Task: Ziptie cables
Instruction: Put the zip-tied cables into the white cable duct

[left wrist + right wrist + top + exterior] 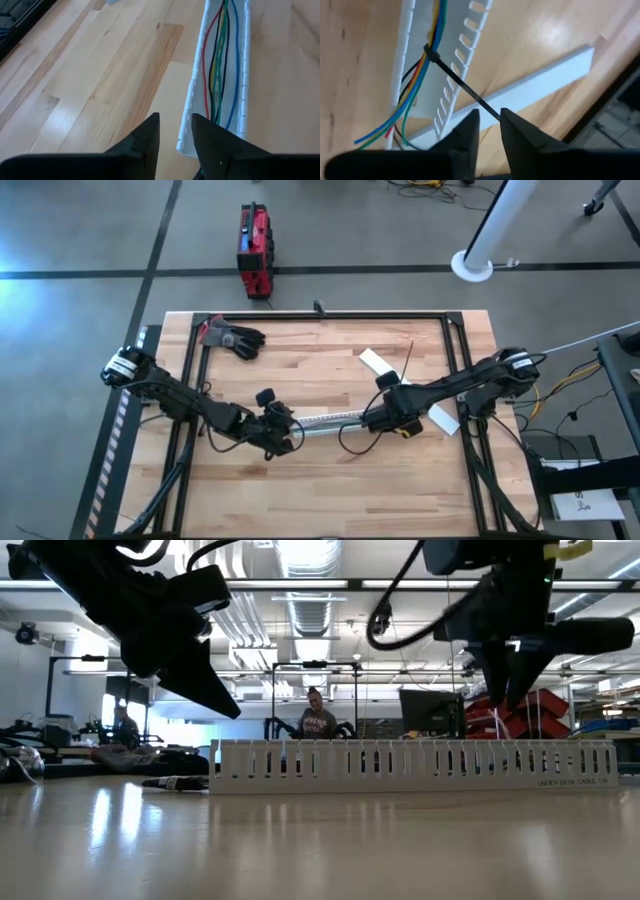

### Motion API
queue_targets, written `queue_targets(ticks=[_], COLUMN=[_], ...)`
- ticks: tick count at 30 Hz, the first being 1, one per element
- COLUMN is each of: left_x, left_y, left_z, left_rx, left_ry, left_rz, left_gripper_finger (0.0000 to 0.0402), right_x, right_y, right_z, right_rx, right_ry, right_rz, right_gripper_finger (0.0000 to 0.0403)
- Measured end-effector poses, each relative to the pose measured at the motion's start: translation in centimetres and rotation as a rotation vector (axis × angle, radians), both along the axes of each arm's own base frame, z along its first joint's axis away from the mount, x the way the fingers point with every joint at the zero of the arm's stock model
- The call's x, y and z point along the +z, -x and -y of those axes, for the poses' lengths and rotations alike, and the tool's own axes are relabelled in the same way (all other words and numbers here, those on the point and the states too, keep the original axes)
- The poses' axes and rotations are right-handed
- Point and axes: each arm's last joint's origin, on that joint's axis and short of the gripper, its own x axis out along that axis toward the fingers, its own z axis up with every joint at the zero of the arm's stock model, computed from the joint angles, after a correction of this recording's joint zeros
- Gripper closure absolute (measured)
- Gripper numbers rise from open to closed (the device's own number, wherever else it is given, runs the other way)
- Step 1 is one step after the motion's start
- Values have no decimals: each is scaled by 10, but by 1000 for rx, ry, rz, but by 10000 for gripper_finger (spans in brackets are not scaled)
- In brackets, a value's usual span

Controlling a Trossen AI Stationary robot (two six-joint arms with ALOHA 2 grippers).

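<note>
At the tail of the thin black ziptie [462, 89] around the coloured cables [422, 65] in the white slotted channel [451, 95], the right gripper [489, 121] held its fingers parted; the left gripper [175, 131] hovered narrowly parted beside the channel's other end.

The cables [427, 37] are thin red, green, blue, yellow and black wires. They lie together inside the long white channel [197, 95], with loose ends sticking out.

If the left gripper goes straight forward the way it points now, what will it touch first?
Most likely the near end of the white slotted channel, which lies just ahead of the left gripper, with the cables running inside it. Depth is unclear: the gripper may sit above the channel and pass over it.
</note>
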Motion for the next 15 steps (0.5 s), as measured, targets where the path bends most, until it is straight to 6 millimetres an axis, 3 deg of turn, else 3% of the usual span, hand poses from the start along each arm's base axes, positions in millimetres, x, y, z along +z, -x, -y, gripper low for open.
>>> queue_targets(ticks=[4, 11, 15], left_x=[0, -2, -4], left_y=[-1, 0, 1], left_z=[0, 0, -1], left_rx=[-2, -2, -2], left_ry=[2, 2, 2], left_rz=[9, 10, 9], left_gripper_finger=[295, 288, 291], right_x=[-13, -38, -41], right_y=[6, 18, 18], right_z=[14, 36, 39], right_rx=[40, 77, 69], right_ry=[3, 45, 69], right_rz=[-78, -140, -127], right_gripper_finger=[348, 322, 311])
